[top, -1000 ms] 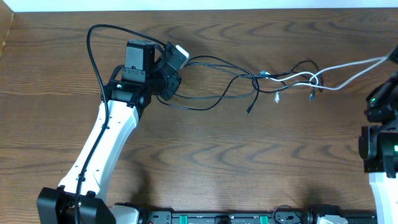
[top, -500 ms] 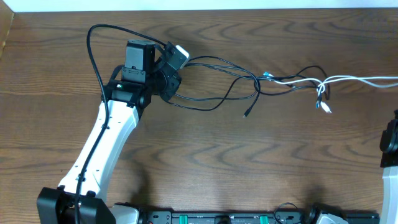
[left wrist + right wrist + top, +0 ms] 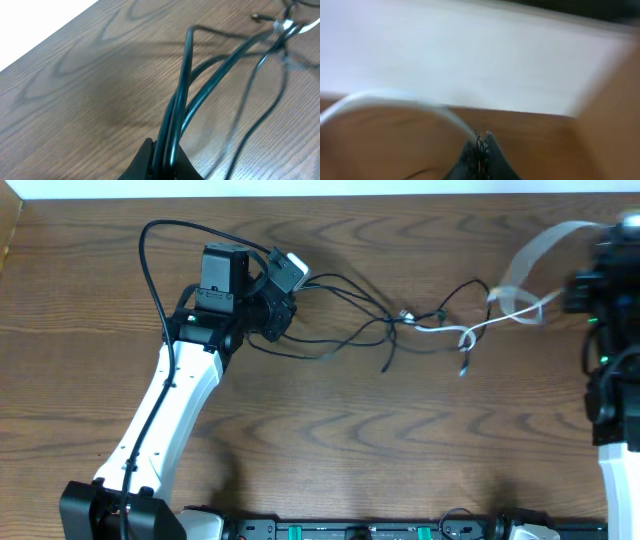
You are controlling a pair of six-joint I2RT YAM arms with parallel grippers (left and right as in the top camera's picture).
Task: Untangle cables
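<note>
Tangle [image 3: 420, 320] sits mid-counter [image 3: 400, 440], left jaws clamped on black cables [image 3: 175, 115], right jaws clamped on white cable [image 3: 517, 260] — pulling apart may cinch it tighter or rip a plug end free.

Cables strung across the far half of my table, between my two grippers.

My left gripper [image 3: 290, 280] is held well above the table [image 3: 350, 440], just left of the middle, clamped on a bundle of the cables [image 3: 340, 330]. They run rightward into a tangle [image 3: 425, 323] near the middle. From there a lone cable [image 3: 530, 250] loops on to my right gripper [image 3: 481, 145] at the right edge, pinched between its fingers.
</note>
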